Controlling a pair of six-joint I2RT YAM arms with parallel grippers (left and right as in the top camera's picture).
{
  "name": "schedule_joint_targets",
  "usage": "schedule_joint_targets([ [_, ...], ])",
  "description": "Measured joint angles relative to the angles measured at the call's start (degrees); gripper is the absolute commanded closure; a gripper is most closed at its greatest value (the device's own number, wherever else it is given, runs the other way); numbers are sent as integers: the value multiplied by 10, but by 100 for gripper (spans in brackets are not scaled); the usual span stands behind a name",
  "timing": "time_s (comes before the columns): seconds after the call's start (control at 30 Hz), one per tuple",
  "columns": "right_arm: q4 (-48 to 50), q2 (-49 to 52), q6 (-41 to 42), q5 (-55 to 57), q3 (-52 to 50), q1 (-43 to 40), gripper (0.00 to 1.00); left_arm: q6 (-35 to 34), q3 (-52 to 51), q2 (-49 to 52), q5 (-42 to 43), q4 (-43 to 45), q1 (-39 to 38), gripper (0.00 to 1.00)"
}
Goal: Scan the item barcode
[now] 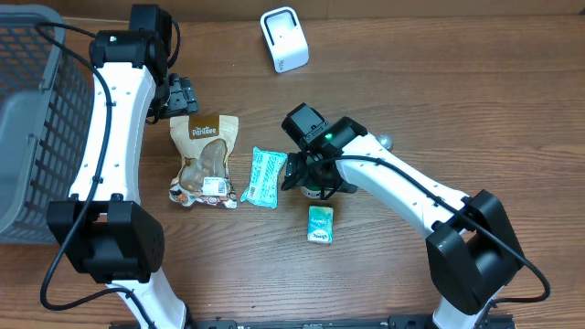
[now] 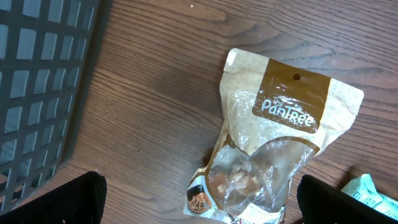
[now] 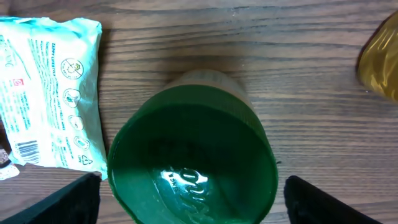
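Green-lidded jar [image 3: 193,162] stood upright on the wooden tabletop [image 1: 411,82], right of centre and almost wholly hidden under the right arm in the overhead view. Raised lettering showed on its glossy lid, but I could not read it. The right pincer [image 3: 196,193] hung directly above it, its two dark fingers [image 3: 68,199] spread wide, one on each side of the lid with a gap on both sides, touching nothing.

Just to the jar's left lay a mint-green packet [image 3: 43,93] flat on the wood, printed with small text and round symbols too fine to read, and with a barcode near its lower corner. A small teal box [image 1: 320,224] lay near the jar, on the side toward the robot's base.

Farther left was a tan pouch [image 2: 273,143] with a clear window and a brown panel reading "PanTree". The left pincer [image 2: 199,190] hovered near the pouch, fingers fully apart and holding nothing.

A white barcode scanner [image 1: 284,38] stood at the far edge, well apart from the jar. A grey mesh basket [image 1: 27,119] sat at the far left.
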Motion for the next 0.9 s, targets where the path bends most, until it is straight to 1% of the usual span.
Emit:
schedule_joint_targets([
  [0.03, 2, 0, 2, 0, 0, 0, 34, 0, 0, 0, 0, 0, 0, 0],
  [0.17, 8, 0, 0, 4, 0, 0, 37, 0, 0, 0, 0, 0, 0, 0],
  [0.3, 8, 0, 0, 17, 0, 0, 49, 0, 0, 0, 0, 0, 0, 0],
  [0.37, 10, 0, -6, 26, 0, 0, 49, 0, 0, 0, 0, 0, 0, 1],
  [0.47, 12, 0, -40, 33, 0, 0, 50, 0, 0, 0, 0, 0, 0, 0],
  [0.5, 13, 0, -64, 35, 0, 0, 50, 0, 0, 0, 0, 0, 0, 1],
  [0.57, 13, 0, -99, 36, 0, 0, 58, 0, 0, 0, 0, 0, 0, 0],
  [0.7, 9, 0, -186, 38, 0, 0, 57, 0, 0, 0, 0, 0, 0, 1],
  [0.73, 6, -1, -213, 39, 0, 0, 54, 0, 0, 0, 0, 0, 0, 0],
  [0.77, 4, -1, -228, 40, 0, 0, 53, 0, 0, 0, 0, 0, 0, 0],
  [0.8, -1, -2, -245, 40, 0, 0, 49, 0, 0, 0, 0, 0, 0, 0],
  [0.9, -7, -4, -285, 41, 0, 0, 48, 0, 0, 0, 0, 0, 0, 1],
])
